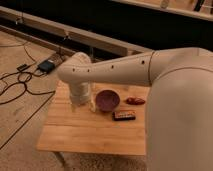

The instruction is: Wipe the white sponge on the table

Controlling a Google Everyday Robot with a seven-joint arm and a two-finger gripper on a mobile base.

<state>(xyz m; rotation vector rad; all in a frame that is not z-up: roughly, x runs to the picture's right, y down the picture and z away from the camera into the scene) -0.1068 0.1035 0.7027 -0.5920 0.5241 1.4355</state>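
Big cream robot arm (125,67) reaches in from right and bends down over low bamboo-plank surface (85,135). End effector (85,100) hangs well above far left part of surface, just left of round purple bowl (107,100). Wide or narrow: cannot tell, wrist covers it. Small pale thing at its tip, beside bowl, looks to be a gripper finger, outline hard to separate. Small red object (135,101) lies right of bowl. Dark flat packet (124,116) lies nearer front edge. Black cables (20,82) on floor at left.

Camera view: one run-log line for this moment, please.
gripper: well above table, beside purple bowl | white sponge: not visible | red item, dark packet: near bowl
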